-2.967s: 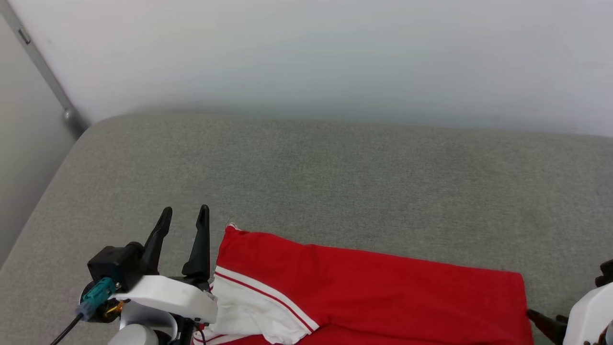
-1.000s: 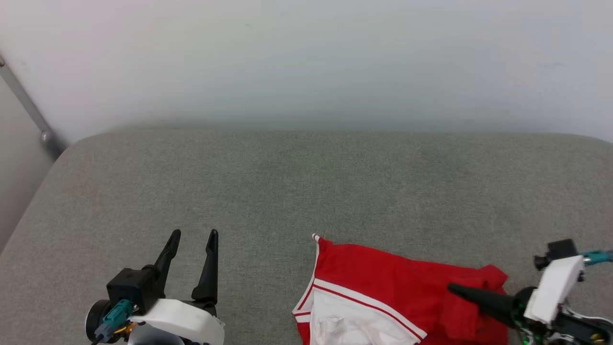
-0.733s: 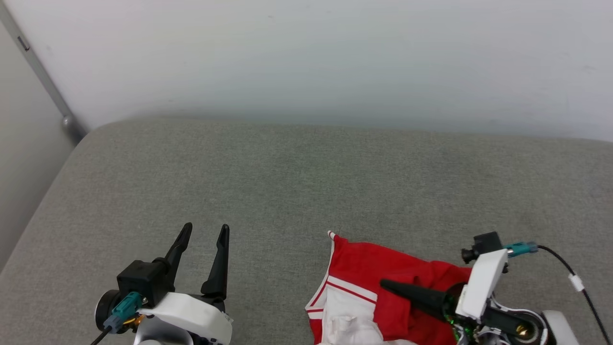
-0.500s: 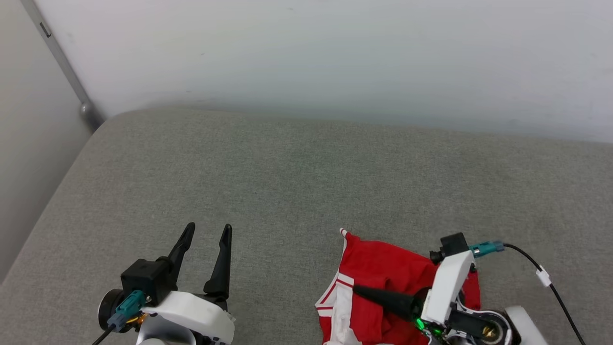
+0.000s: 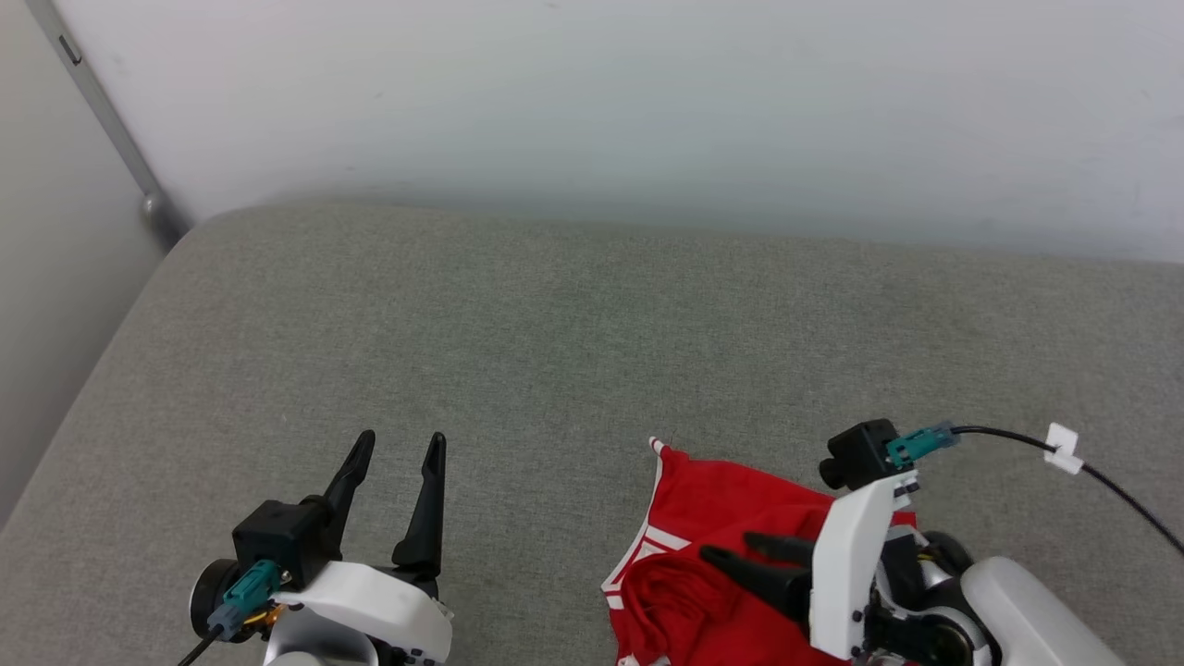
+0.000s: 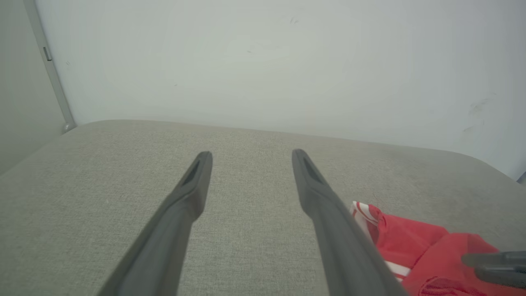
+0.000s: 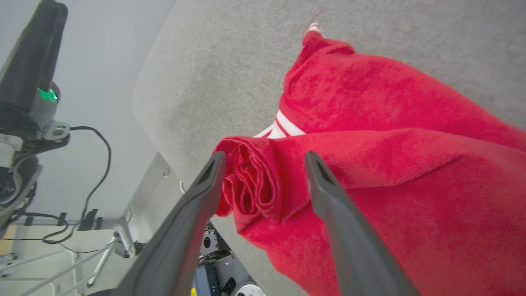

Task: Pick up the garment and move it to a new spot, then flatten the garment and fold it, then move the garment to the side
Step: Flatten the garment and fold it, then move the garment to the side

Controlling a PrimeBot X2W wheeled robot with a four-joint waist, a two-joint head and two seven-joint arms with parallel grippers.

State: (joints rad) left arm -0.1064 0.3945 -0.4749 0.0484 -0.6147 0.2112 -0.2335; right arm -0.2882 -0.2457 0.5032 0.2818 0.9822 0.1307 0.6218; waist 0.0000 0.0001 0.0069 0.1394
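The garment (image 5: 712, 509) is a red shirt with white striped trim, bunched in a heap at the near right of the grey cushion (image 5: 573, 351). My right gripper (image 5: 731, 548) points left over the heap, open. In the right wrist view a rolled red fold of the garment (image 7: 250, 181) lies between the spread fingers of that gripper (image 7: 265, 158), which do not pinch it. My left gripper (image 5: 398, 449) hovers open and empty over bare cushion, well left of the garment. The left wrist view shows this gripper (image 6: 251, 155) with the garment (image 6: 411, 246) at its lower right.
A white wall (image 5: 592, 111) backs the cushion. A grey metal pole (image 5: 111, 120) runs down the far left corner. A black cable with a white tag (image 5: 1064, 449) trails from my right wrist. The cushion's near edge (image 7: 164, 135) drops off beside the garment.
My right gripper, shut on the garment's right edge, dragged it leftward over itself and has now opened, letting the fabric go. The left gripper stayed open.
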